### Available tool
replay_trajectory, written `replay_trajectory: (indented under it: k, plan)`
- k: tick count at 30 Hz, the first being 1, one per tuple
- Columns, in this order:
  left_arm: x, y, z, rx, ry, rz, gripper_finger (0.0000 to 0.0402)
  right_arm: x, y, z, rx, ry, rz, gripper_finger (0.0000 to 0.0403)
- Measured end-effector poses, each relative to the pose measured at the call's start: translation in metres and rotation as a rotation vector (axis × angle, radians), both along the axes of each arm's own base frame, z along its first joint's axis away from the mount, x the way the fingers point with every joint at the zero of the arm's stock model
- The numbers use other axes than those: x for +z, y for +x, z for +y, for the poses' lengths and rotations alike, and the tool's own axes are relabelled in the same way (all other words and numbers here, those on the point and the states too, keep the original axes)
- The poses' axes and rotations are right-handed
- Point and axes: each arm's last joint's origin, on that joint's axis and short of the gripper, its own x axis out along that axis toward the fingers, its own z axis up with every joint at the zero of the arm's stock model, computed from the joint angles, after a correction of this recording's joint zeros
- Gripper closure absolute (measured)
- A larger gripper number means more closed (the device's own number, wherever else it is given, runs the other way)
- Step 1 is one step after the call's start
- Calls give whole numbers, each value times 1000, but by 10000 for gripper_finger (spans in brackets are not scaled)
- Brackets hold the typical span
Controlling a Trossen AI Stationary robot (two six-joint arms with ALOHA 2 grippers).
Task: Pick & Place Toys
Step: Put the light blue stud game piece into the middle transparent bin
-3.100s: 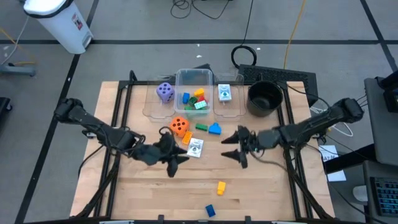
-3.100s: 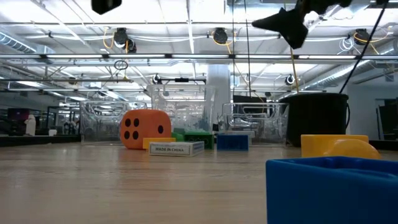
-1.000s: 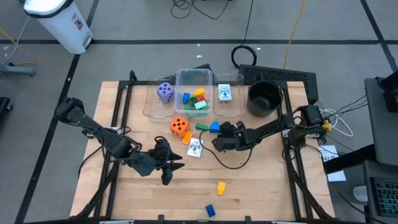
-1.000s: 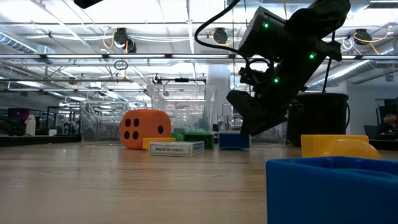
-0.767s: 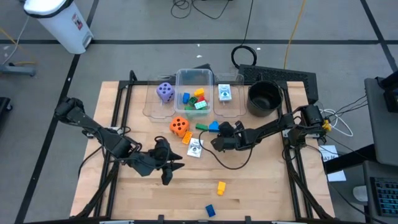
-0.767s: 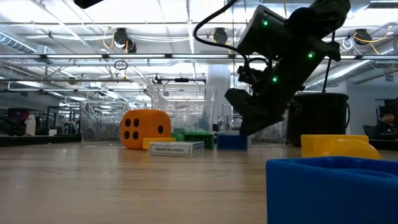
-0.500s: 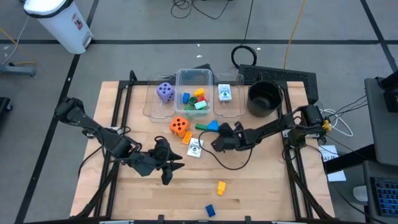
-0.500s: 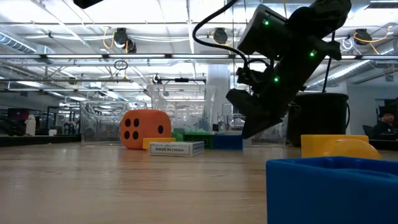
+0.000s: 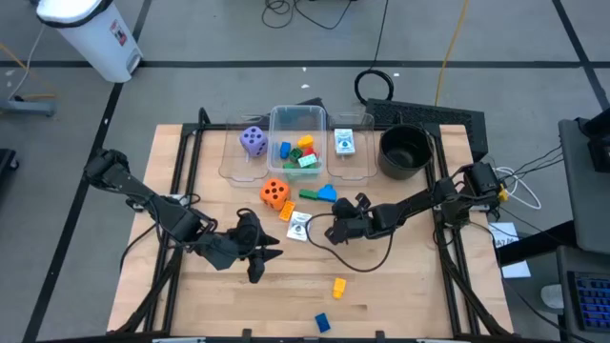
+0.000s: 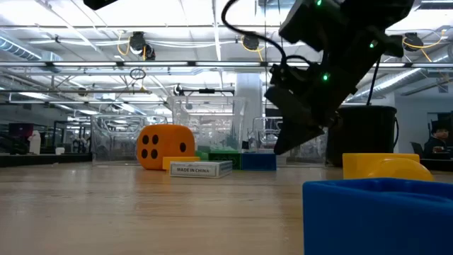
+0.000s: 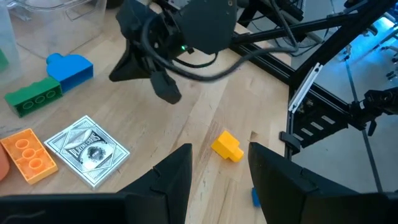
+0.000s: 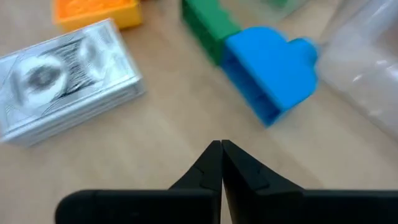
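A blue block (image 9: 327, 193) and a green block (image 9: 310, 194) lie on the table just in front of the clear tub (image 9: 296, 143). Beside them are an orange die (image 9: 274, 194), an orange flat block (image 9: 286, 210) and a white card (image 9: 298, 226). My right gripper (image 9: 334, 232) hovers near the card, shut and empty; its wrist view shows the blue block (image 12: 270, 71) and card (image 12: 62, 74) beyond the shut tips (image 12: 221, 146). My left gripper (image 9: 257, 250) waits open at mid-left above the table, looking at a yellow block (image 11: 227, 146).
The tub holds several blocks. A purple die (image 9: 253, 141) and another card (image 9: 344, 143) sit on clear lids beside it. A black pot (image 9: 404, 151) stands at the far right. A yellow block (image 9: 338, 286) and a blue block (image 9: 322, 322) lie near the front edge.
My right gripper has moved toward the blue block, come down low, and shut on nothing. The blue block has slid slightly toward the green block and stays on the table. My left arm has kept still.
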Motion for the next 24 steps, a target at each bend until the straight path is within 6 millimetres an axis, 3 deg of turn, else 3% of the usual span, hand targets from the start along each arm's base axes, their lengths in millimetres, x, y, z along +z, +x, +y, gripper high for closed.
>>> replay_trajectory:
  k: [6,12,18,24]
  plan:
    - [0,0,0,0,1,1,241,10,-2,11,89,45,-13,399]
    - [0,0,0,-3,8,5,241,29,-7,15,216,-25,-15,384]
    - [-1,0,0,-4,12,9,241,51,-10,5,250,-77,-55,304]
    - [-2,-1,1,3,23,18,241,53,-7,-17,256,-48,-36,191]
